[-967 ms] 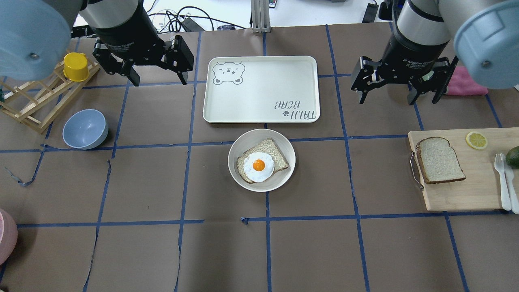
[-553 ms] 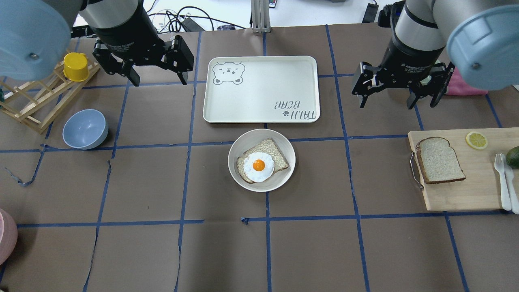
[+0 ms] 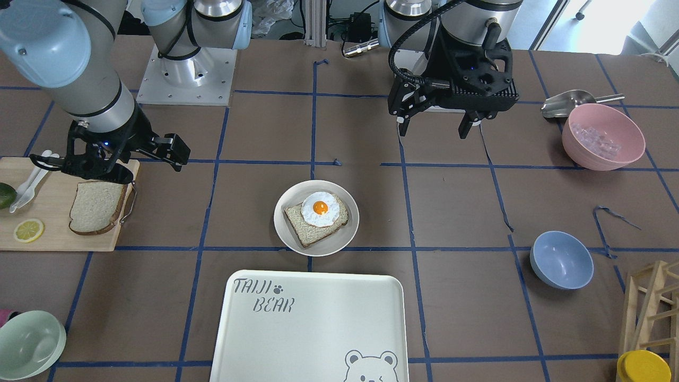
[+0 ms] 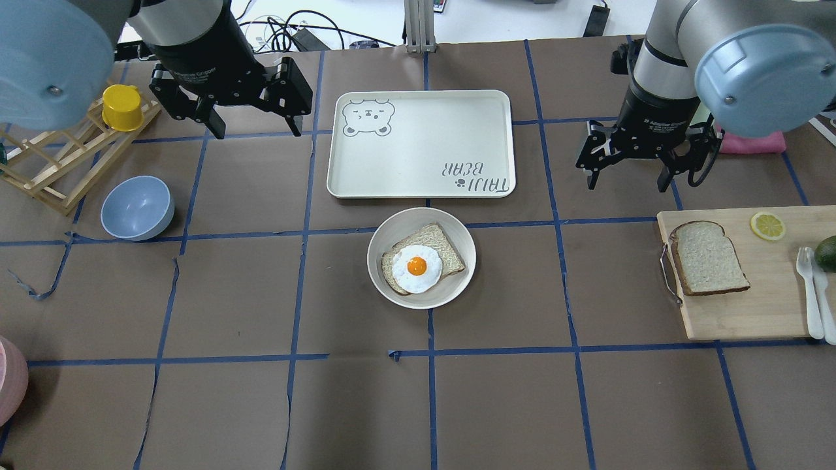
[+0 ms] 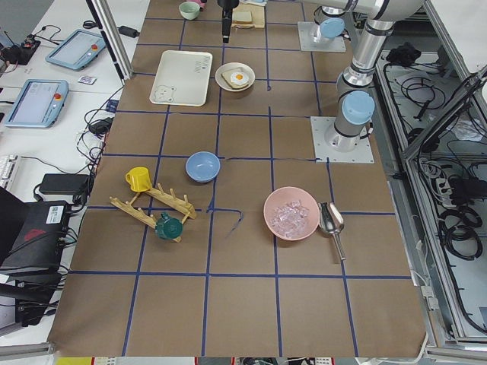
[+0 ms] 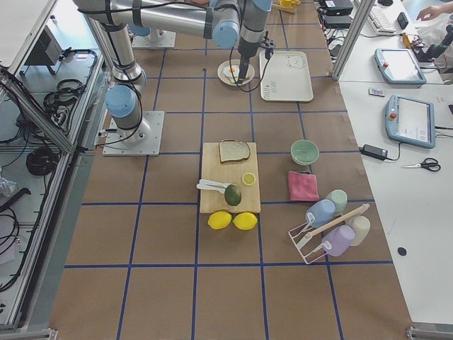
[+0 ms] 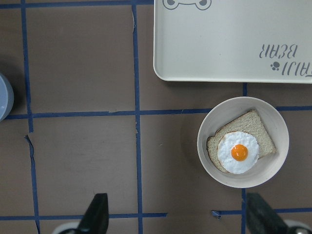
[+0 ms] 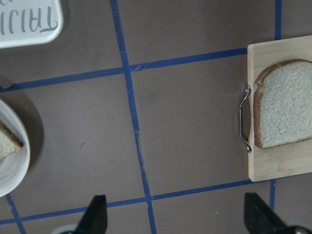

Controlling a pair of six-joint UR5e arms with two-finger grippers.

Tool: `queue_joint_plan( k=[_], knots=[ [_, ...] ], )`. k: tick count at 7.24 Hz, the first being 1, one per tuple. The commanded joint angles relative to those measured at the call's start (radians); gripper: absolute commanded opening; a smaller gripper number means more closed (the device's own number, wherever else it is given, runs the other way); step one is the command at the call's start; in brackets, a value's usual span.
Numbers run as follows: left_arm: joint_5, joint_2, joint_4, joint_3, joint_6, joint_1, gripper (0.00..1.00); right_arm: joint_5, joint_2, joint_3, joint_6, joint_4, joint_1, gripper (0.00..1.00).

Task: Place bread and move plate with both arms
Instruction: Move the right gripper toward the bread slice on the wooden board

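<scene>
The bread [image 4: 708, 258] lies flat on a wooden cutting board [image 4: 751, 307] at the right; it also shows in the front view [image 3: 97, 207] and the right wrist view [image 8: 287, 102]. The plate [image 4: 450, 287] sits mid-table and holds a slice with a fried egg [image 4: 418, 264]; the plate also shows in the left wrist view [image 7: 219, 117]. My right gripper [image 4: 628, 186] is open and empty, hovering just beyond the board's far left corner. My left gripper [image 4: 258, 130] is open and empty, high at the far left, well away from the plate.
A white bear-printed tray [image 4: 418, 130] lies just beyond the plate. A blue bowl [image 4: 137, 207] and a wooden rack with a yellow cup [image 4: 122, 108] stand at the left. A lemon slice [image 4: 767, 226], cutlery and an avocado share the board. A pink bowl [image 3: 603, 135] stands near my left base.
My right gripper has moved nearer and lower, towards the cutting board's far left corner, still open. The left arm, bread and plate have not moved.
</scene>
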Motion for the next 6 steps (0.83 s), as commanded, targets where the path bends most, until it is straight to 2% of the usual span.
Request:
queue_joint_plan(
  k=[1, 2, 4, 6],
  knots=[
    [0.001, 0.000, 0.000, 0.000, 0.000, 0.000, 1.00, -0.018, 0.032, 0.102, -0.082, -0.174, -0.073, 0.95],
    [0.001, 0.000, -0.001, 0.000, 0.000, 0.000, 1.00, -0.041, 0.053, 0.162, -0.088, -0.277, -0.104, 0.86],
    [0.001, 0.000, -0.001, 0.000, 0.000, -0.002, 1.00, -0.068, 0.094, 0.236, -0.159, -0.382, -0.174, 0.74],
    [0.001, 0.000, 0.000, 0.000, 0.006, -0.002, 1.00, -0.105, 0.145, 0.242, -0.163, -0.425, -0.187, 0.56]
  ],
)
